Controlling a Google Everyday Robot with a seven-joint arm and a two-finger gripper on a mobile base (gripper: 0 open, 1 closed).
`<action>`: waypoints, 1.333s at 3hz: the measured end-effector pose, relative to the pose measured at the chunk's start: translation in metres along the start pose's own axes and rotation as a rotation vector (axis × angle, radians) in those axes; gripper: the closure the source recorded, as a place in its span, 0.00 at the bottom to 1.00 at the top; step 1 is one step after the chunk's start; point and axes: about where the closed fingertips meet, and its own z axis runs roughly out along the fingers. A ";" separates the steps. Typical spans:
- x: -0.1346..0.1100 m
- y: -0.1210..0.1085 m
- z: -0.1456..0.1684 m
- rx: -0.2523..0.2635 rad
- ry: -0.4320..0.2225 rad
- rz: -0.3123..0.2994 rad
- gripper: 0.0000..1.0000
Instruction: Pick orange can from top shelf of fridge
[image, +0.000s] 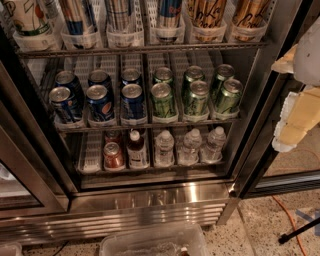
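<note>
Gripper (298, 107) at right edge, open and empty, well apart from orange can (210, 15) upper right; tight lanes risk toppling adjacent blue can (169, 14)

Item: orange can (209, 15), orange-gold with dark script. Item: blue cans (100, 102); green cans (196, 96). Item: fridge (150, 202), base brushed silver, frame dark. Item: my gripper (296, 120), at the right edge, cream-white.

The orange can (248, 15) stands upright, rightmost on top shelf (140, 50); tool (299, 117) at right edge.
</note>
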 end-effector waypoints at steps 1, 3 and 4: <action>0.000 0.000 0.000 0.000 0.000 0.000 0.00; -0.058 0.006 0.003 -0.020 -0.150 0.018 0.00; -0.095 0.014 0.007 -0.064 -0.275 0.059 0.00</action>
